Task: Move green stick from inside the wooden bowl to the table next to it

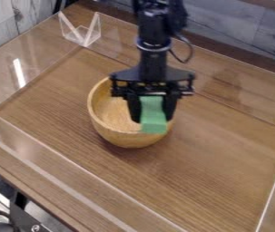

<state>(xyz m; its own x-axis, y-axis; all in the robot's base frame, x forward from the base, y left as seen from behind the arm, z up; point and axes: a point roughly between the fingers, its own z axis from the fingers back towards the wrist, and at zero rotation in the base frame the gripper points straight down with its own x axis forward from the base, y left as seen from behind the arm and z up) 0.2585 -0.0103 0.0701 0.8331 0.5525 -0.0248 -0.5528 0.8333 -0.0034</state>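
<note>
The green stick (157, 115) hangs upright between the fingers of my gripper (153, 105), which is shut on its upper part. It is a flat bright green bar, and its lower end sits over the right rim of the wooden bowl (118, 125). The bowl is round, light tan and hollow, and its inside shows nothing else. My black arm comes down from the top of the view, with the gripper pointing straight down. The brown wood-grain table (212, 163) spreads out to the right of the bowl.
Low clear acrylic walls (31, 154) border the tabletop on the left, front and right. A clear folded acrylic piece (79, 29) stands at the back left. A grey brick-patterned wall runs behind the table.
</note>
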